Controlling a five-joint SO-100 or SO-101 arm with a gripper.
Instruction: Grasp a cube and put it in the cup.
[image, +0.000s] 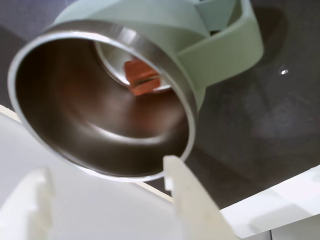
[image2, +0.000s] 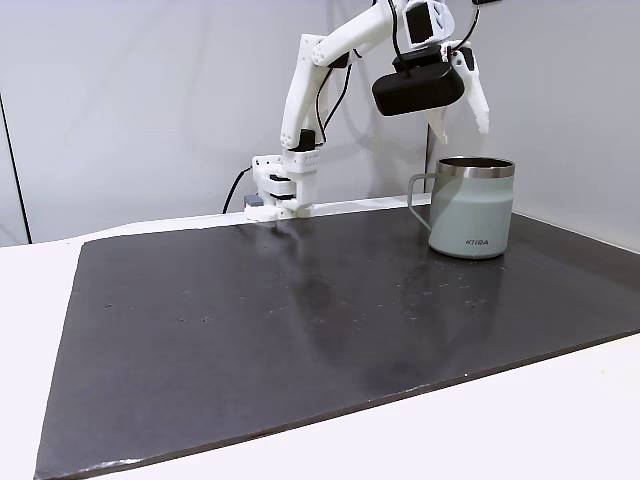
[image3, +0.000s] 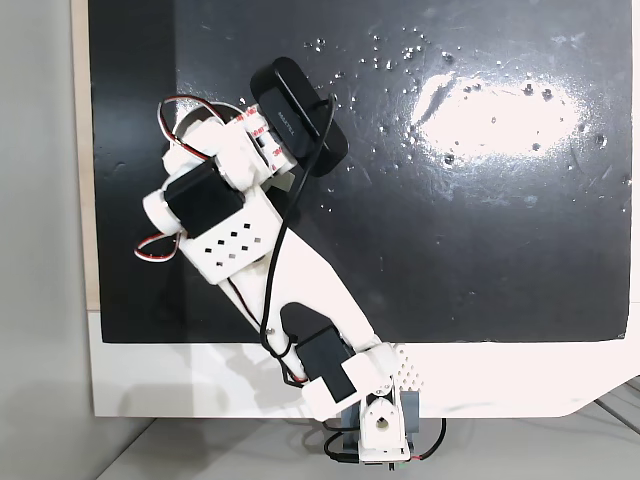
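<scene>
1. Cup (image2: 471, 208) stands upright on the dark mat (image2: 300, 330), mouth up, handle toward the left in a fixed view.
2. Cube (image: 141, 76) lies on the cup's bottom.
3. Gripper (image2: 459, 118) hovers above the rim, fingers spread, empty.

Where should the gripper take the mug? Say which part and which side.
The handle, approached from the left in the fixed side view. The mug stands upright, its body looks wide for the open gripper, and the handle sticks out clear, likely narrow enough to pinch.

cup (image2: 470, 208), lettering, perhaps "KTIRA"
</scene>
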